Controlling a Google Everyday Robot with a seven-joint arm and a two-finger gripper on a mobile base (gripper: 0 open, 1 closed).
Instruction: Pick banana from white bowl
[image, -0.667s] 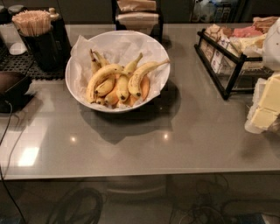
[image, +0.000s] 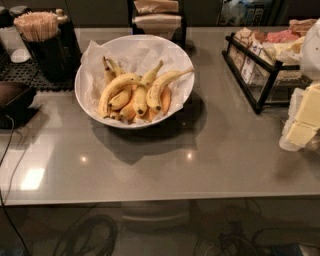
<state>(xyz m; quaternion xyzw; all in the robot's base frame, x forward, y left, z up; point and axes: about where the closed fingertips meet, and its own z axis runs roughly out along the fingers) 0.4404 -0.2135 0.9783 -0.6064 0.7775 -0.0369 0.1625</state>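
- Banana (image: 162, 87), long-stemmed, brown-blotched near its tip: rightmost among other bananas (image: 120, 95) in white bowl (image: 125, 124), slightly left of centre.
- Gripper (image: 302, 117): right edge, well apart from bowl; jaw state cannot be told.

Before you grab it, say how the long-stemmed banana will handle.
The banana looks firm yet bruisable, given dark blotches. Resting on other bananas in the white bowl, it may roll when nudged. The gripper sits at far right.

One camera looks down over the counter (image: 200, 165), pincer (image: 301, 131) at right edge.
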